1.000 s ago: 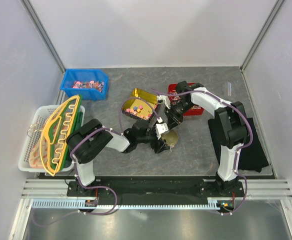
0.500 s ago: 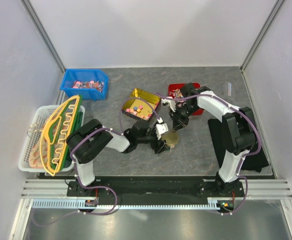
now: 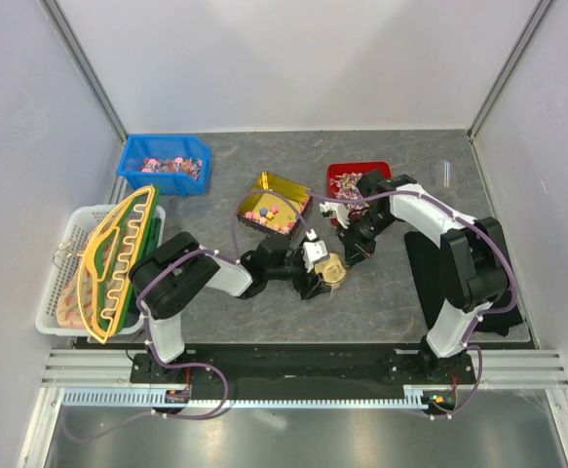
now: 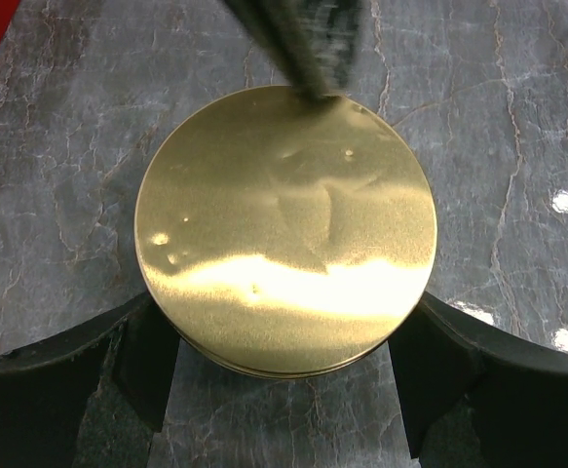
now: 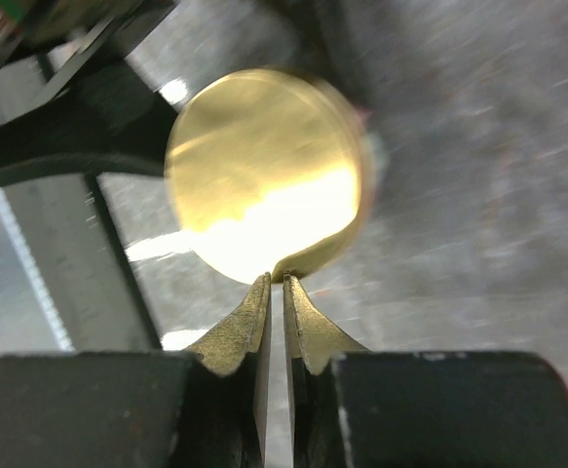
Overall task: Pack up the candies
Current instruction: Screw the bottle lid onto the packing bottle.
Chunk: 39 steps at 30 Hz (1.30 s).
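The table (image 3: 381,292) is the first worry: its stone-patterned top looks slick, so anything dropped may skid or roll away. The open gold box (image 3: 246,207) stands near the left arm, and a jerk from that arm could knock it and spill the candies (image 3: 267,211) heaped inside, none of which appear packed anywhere else yet. Nearer the bases, the round gold tin (image 3: 334,269) is clasped by the left pincer (image 4: 284,341), with a finger against its wall on each flank. The right pincer (image 5: 274,283) is closed almost to nothing on the tin's thin top rim. That nip is the weakest link, I judge. So little metal is caught that the tips may slide off the shiny edge. If the top is a lid and frees suddenly, it could fly from the grip. An off-axis pull could also wrench the tin out of the left hold
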Available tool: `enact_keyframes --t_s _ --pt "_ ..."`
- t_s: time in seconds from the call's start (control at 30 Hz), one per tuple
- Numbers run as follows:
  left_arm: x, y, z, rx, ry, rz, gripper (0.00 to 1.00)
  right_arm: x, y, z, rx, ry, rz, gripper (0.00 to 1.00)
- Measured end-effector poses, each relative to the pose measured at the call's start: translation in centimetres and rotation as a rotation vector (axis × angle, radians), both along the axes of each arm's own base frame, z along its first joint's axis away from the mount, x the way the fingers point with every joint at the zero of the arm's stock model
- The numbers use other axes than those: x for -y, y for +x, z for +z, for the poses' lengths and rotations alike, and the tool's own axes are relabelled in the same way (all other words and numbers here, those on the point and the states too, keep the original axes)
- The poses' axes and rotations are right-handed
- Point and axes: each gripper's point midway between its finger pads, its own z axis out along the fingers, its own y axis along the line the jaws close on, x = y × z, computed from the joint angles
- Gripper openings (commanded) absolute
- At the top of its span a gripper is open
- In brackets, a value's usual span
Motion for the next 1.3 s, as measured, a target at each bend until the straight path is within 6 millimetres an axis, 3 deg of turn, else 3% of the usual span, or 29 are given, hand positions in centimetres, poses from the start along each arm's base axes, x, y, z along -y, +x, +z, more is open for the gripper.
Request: enact_keyframes --t_s 0.13,0.27,0.6,0.73,0.9,1.1,1.3 --pt "0.0 0.2 0.0 0.004 0.002 0.010 0.57 0.3 -1.6 0.1 -0.057 -0.017 0.008 0.17" --pt "0.0 0.3 0.0 0.005 0.003 0.014 0.57 0.3 -1.6 0.5 -0.060 -0.020 0.007 0.19" --pt "-0.1 0.4 0.0 0.005 0.005 0.017 0.57 -1.8 4.4 4.5 0.086 0.056 -0.034 0.29" --pt "-0.1 0.4 0.0 0.005 0.004 0.018 0.57 -2.8 5.9 2.9 0.051 0.069 -0.036 0.29" --pt "-0.1 0.4 0.0 0.005 0.005 0.018 0.57 -3.7 5.3 0.6 -0.019 0.057 -0.013 0.33" --pt "-0.1 0.4 0.0 0.004 0.005 0.018 0.57 -5.1 4.3 0.6 -0.034 0.078 0.024 0.34" --pt "-0.1 0.4 0.0 0.004 0.005 0.018 0.57 -5.1 3.8 0.1 -0.052 0.076 0.025 0.36"
